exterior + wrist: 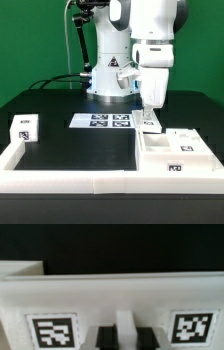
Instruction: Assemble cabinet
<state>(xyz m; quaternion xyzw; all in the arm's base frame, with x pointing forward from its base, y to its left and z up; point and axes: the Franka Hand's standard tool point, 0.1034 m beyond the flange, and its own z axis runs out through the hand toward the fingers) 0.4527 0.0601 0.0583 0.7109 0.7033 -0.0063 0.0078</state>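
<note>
The white cabinet body (178,152) lies at the exterior view's right, inside the low border wall, open side up, with tags on its faces. My gripper (149,118) points straight down at the body's far left corner. In the wrist view the two dark fingers (105,338) close on a thin upright white panel edge (124,319) between two square tags (52,331). The broad white cabinet face (120,291) fills the lower part of the view behind it. A second white cabinet part with a tag (22,128) stands apart at the exterior view's left.
The marker board (103,121) lies flat in front of the robot base. A low white border wall (70,180) runs along the front and left of the black table. Dark cables hang behind the arm.
</note>
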